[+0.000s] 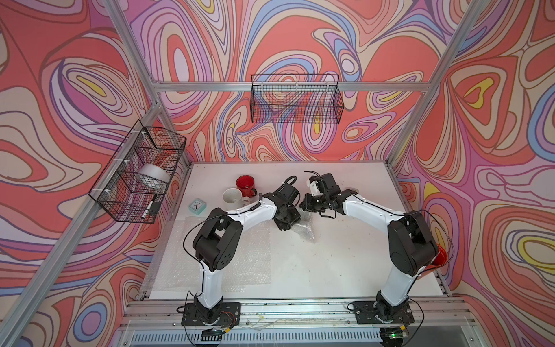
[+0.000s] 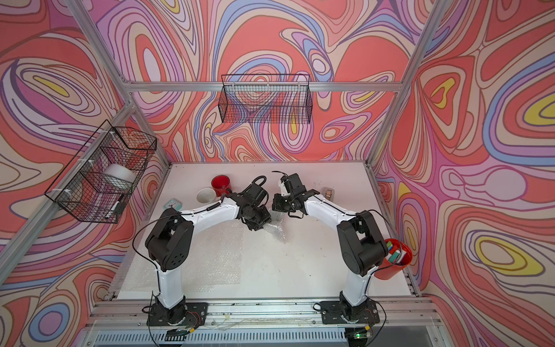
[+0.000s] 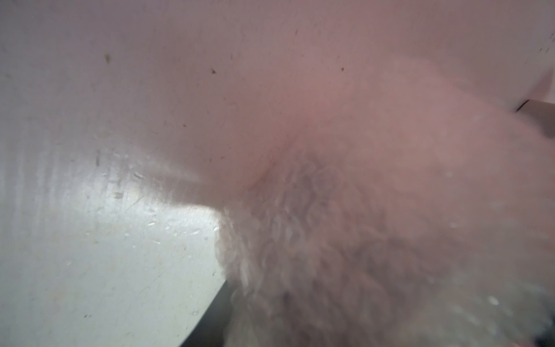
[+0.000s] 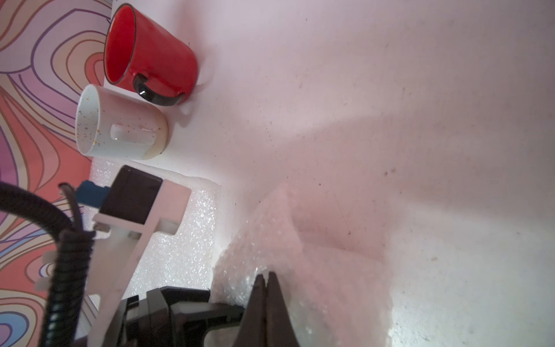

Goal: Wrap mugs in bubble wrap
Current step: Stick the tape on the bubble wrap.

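Top views, done: we saw one crumpled bubble wrap bundle (image 1: pixel 304 229) mid-desk, between the two arms. The lavender mug was nowhere in view. It was likely inside the bundle, but we couldn't confirm.
Top views, left: the red mug (image 1: pixel 245 184) and white mug (image 1: pixel 232 196) stood bare, just beside each other, at the back-left of the desk (image 1: pixel 345 264). The spare sheets (image 1: pixel 222 261) lay flat at front-left, partly under the left arm.
Top views, grippers: the left gripper (image 1: pixel 289 223) was down on the bundle. The right gripper (image 1: pixel 304 206) hovered just past it. We couldn't read either opening from here.
Left wrist: the blurred bubble wrap bundle (image 3: pixel 330 246) filled most of the frame, resting on the desk (image 3: pixel 90 264). Little of the fingers showed, so we couldn't tell gap or grip.
Right wrist: the fingers (image 4: pixel 258 288) were pressed together with their tips at the bundle (image 4: pixel 285 234). We couldn't tell whether a fold was pinched.
Right wrist, mugs: the red mug (image 4: pixel 150 57) and white mug (image 4: pixel 120 129) were unwrapped.
Bundle look: clear, shiny and loosely bunched, with a flap standing up and no tape seen.
Estimate: one of three under way, two untouched.
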Robot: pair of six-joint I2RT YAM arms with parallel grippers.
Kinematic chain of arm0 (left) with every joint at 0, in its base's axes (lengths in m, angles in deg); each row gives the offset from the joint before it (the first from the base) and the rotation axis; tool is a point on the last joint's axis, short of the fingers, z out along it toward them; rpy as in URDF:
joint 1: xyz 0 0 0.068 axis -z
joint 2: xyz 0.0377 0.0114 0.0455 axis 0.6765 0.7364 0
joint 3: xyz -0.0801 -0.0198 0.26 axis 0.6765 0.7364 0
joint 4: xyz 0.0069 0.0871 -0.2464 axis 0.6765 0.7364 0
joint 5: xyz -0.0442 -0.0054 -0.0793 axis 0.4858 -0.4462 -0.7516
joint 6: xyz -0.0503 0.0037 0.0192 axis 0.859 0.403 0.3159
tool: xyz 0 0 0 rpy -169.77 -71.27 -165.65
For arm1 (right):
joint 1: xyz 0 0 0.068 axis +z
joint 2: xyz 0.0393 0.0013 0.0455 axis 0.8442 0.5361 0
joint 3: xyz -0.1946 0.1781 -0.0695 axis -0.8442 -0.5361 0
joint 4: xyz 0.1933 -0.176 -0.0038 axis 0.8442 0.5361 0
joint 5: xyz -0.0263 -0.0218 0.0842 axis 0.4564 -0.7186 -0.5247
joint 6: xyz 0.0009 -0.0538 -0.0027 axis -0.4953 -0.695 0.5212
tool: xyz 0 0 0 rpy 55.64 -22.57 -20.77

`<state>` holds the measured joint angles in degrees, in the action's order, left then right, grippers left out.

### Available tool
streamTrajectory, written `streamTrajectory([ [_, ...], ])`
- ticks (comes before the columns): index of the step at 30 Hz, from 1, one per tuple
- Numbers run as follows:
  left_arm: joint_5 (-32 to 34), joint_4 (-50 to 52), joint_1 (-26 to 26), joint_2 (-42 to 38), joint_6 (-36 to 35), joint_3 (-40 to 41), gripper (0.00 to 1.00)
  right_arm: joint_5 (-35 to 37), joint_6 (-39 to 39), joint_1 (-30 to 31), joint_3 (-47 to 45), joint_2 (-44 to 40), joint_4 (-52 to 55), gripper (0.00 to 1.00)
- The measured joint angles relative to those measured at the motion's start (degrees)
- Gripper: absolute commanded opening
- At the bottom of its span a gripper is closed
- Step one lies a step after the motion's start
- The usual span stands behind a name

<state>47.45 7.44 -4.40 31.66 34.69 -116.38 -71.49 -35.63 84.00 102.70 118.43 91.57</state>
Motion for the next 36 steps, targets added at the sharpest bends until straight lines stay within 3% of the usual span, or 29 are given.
streamTrajectory([
  [24, 0.0, 0.0, 0.0, 0.0, -0.1, 0.0, 0.42, -1.3, 3.1, -1.5, -1.6, 3.0, -7.6, 0.00],
  [30, 0.0, 0.0, 0.0, 0.0, -1.0, 0.0, 0.41, 1.2, 0.4, -1.6, -3.1, -3.2, -5.2, 0.07],
  [36, -0.7, 0.1, -0.3, 0.0, -3.1, -0.2, 0.43, 2.2, -1.9, -1.5, -4.4, -9.2, -1.3, 0.00],
])
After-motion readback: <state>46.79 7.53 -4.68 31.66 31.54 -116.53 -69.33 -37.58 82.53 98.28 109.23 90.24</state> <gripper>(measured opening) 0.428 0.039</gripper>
